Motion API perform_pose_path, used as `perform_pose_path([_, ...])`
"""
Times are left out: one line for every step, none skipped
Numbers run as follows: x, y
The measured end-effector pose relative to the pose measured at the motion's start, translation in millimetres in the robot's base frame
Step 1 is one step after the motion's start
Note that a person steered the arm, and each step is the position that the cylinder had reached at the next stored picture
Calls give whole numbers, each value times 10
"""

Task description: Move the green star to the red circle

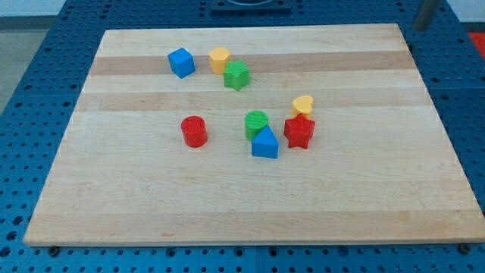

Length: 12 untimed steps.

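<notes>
The green star [236,75] lies on the wooden board [250,205] near the top centre, touching the lower right of a yellow hexagon [220,59]. The red circle [194,130] stands alone left of centre, well below and to the left of the green star. A dark rod enters at the view's top right corner. Its lower end, my tip [423,29], is just off the board's top right corner, far from all the blocks.
A blue cube [180,62] sits left of the yellow hexagon. Right of centre is a cluster: a green circle [256,123], a blue triangle [264,142], a red star [299,131] and a yellow heart [303,105].
</notes>
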<state>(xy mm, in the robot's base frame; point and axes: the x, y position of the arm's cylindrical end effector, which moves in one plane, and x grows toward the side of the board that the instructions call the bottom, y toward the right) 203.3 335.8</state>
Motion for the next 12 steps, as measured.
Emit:
perform_pose_path([0, -104])
perform_pose_path([1, -583])
perform_pose_path([34, -1110])
perform_pose_path([119, -1675])
perform_pose_path([130, -2119])
perform_pose_path([232, -2590])
perform_pose_path([517, -2936])
perform_pose_path([837, -3198])
perform_pose_path([1092, -3522])
perform_pose_path([1331, -3912])
perform_pose_path([1564, -4208])
perform_pose_path([1788, -4426])
